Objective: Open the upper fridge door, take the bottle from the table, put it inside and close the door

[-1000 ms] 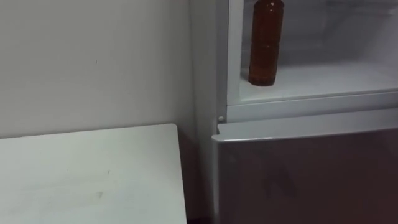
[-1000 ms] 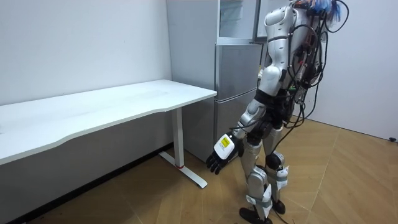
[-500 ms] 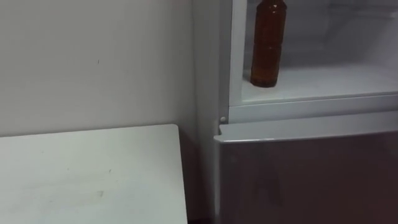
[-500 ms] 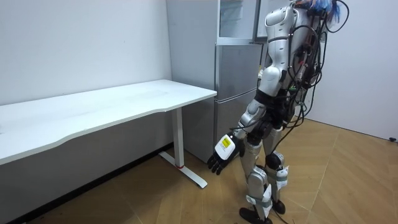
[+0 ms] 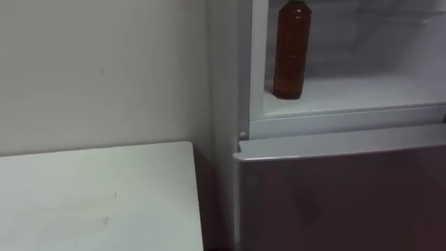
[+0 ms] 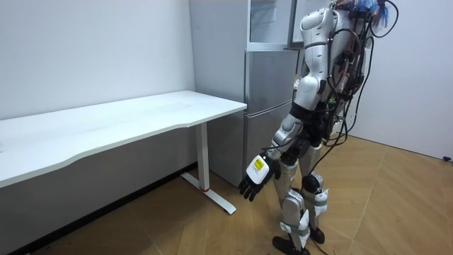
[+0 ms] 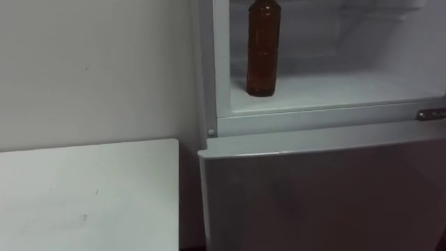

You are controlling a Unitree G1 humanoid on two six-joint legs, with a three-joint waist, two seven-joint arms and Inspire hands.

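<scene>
**A:** Starting at the left, what do you count?

**B:** One white surface (image 5: 90, 199). Its right edge ends just beside the fridge, and one plain wall (image 5: 104, 70) rises behind it.

**A:** And next to it?

**B:** One fridge (image 6: 265, 78) with three compartments. The two lower doors are closed. The upper compartment (image 5: 362, 94) stands open and is white inside.

**A:** How many bottles, and where?

**B:** One bottle (image 5: 290, 52). It is brown and stands upright on the floor of the upper compartment, at its left side and near the front edge.

**A:** Any hands?

**B:** One, in the room view. The left hand (image 6: 256, 172) hangs low beside the robot's thigh, well apart from the bottle. Its fingers are loose and point downward, gripping nothing.

**A:** And where is the robot?

**B:** It stands upright on the wooden floor (image 6: 396, 212), in front of the fridge. The surface lies off to the room view's left of it.
</scene>
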